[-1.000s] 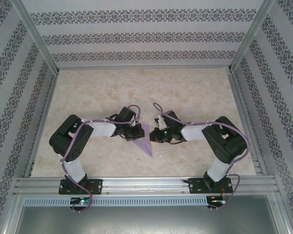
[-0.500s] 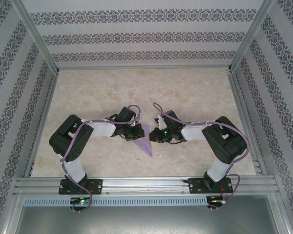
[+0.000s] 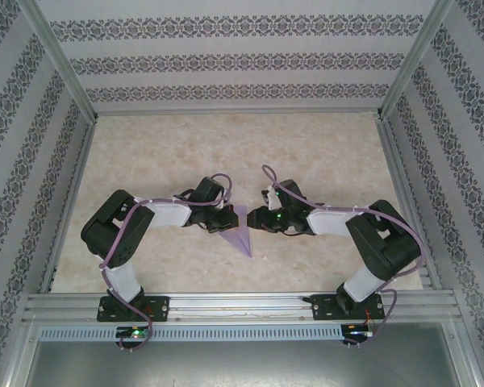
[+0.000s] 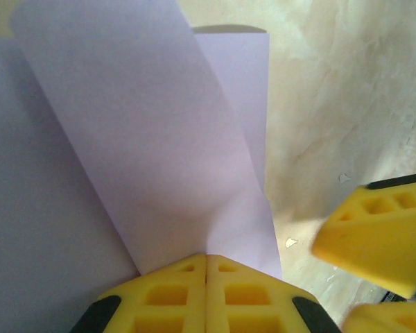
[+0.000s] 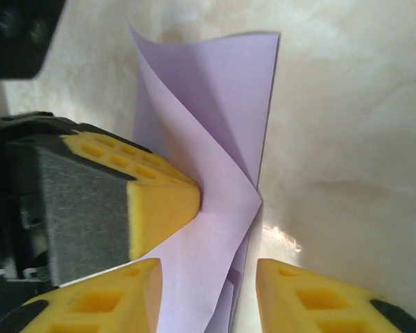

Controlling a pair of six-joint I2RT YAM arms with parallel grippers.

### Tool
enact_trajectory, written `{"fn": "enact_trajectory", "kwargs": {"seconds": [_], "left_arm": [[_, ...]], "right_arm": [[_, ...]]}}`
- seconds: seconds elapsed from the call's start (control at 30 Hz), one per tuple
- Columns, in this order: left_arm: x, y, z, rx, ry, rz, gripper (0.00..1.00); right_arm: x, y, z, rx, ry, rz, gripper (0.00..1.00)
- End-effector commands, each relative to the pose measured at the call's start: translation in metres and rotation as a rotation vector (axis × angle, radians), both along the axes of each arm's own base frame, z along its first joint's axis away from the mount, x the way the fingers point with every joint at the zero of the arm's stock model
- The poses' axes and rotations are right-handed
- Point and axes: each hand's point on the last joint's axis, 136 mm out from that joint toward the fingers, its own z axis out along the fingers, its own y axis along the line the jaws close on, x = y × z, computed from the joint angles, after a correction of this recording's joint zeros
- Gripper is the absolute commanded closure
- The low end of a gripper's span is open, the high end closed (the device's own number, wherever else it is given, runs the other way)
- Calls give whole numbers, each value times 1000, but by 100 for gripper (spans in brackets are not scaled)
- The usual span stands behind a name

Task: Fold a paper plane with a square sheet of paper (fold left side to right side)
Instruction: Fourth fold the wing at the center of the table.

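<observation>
**Chief:** What does the overhead view give you?

**Inspector:** The paper [image 3: 242, 236] lies on the table [image 3: 323, 153], between the two arms. From above it reads as a narrow lavender triangle, with the wide end away from the arm bases and the point toward them. The left gripper [image 3: 222, 219] is at its left edge. The right gripper [image 3: 256, 219] is just beside its upper right corner. From up there I cannot tell how either pair of jaws stands.

**Chief:** And the wrist cameras?

**Inspector:** The left wrist view settles the left side. The two yellow fingers [image 4: 173, 291] are pressed together with no gap, and their tips press down on the paper. That view also shows one flap curling up off the layer beneath, which the overhead view flattens out.

**Chief:** The right side?

**Inspector:** In the right wrist view its fingers [image 5: 312, 298] stand apart, partly open, clamped on nothing. The paper's lower end runs down into the gap. I cannot tell whether it brushes a finger. The left gripper's tip presses the paper at a crease from the left.

**Chief:** Condition of the paper?

**Inspector:** Plain and unmarked, in several layers with sharp creases, and the loose flaps are standing up rather than lying flat
</observation>
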Motion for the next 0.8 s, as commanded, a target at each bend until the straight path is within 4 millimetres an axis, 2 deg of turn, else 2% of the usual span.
{"fn": "enact_trajectory", "kwargs": {"seconds": [0.0, 0.1, 0.17, 0.27, 0.37, 0.53, 0.77], "left_arm": [[-16, 20, -29, 115, 58, 20, 93], [-16, 20, -28, 116, 59, 22, 94], [-16, 20, -27, 117, 57, 23, 93], [-15, 20, -27, 115, 53, 23, 94], [-15, 20, -27, 116, 53, 23, 94], [-15, 21, -27, 118, 51, 25, 93], [-15, 20, -27, 119, 54, 22, 93]], "right_arm": [[-4, -11, 11, -19, -39, -15, 57], [-16, -13, 23, 14, -38, -8, 65], [-28, -9, 31, 49, -29, 15, 76], [-50, 3, 38, 103, 6, 71, 89], [-69, 19, 40, 124, 41, 133, 98], [-81, 34, 26, 92, 72, 163, 100], [-84, 39, 6, 59, 108, 174, 100]]}}
